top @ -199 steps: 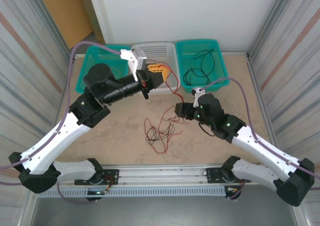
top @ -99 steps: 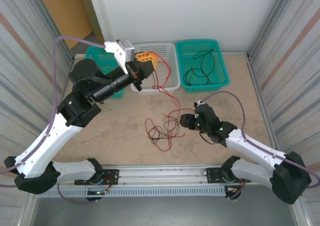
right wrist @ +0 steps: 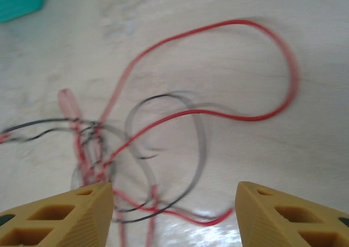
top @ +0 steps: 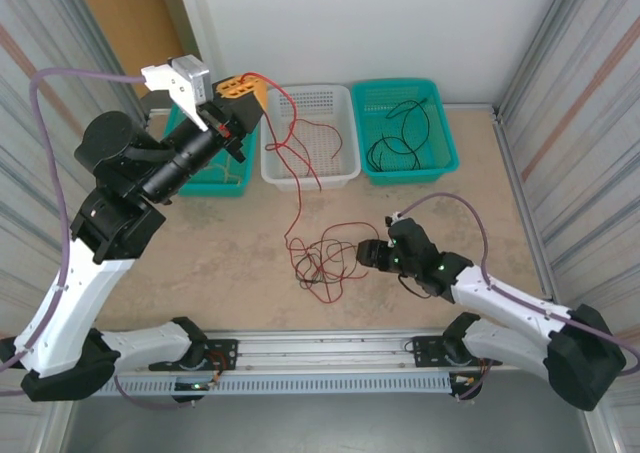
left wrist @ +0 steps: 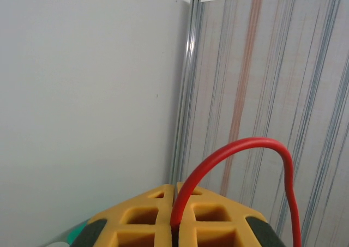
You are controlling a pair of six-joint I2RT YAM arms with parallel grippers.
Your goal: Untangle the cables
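Overhead, left gripper [left wrist: 175, 203] pinching red cable [left wrist: 256, 142], right gripper [right wrist: 174, 203] spread, seemingly just above blurred cable tangle [right wrist: 95, 143].

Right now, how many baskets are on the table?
3, along the far edge: the left teal basket, partly hidden by the left arm; the white basket in the middle; the right teal basket.

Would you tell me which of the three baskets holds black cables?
The teal basket on the right; black cables lie coiled inside it.
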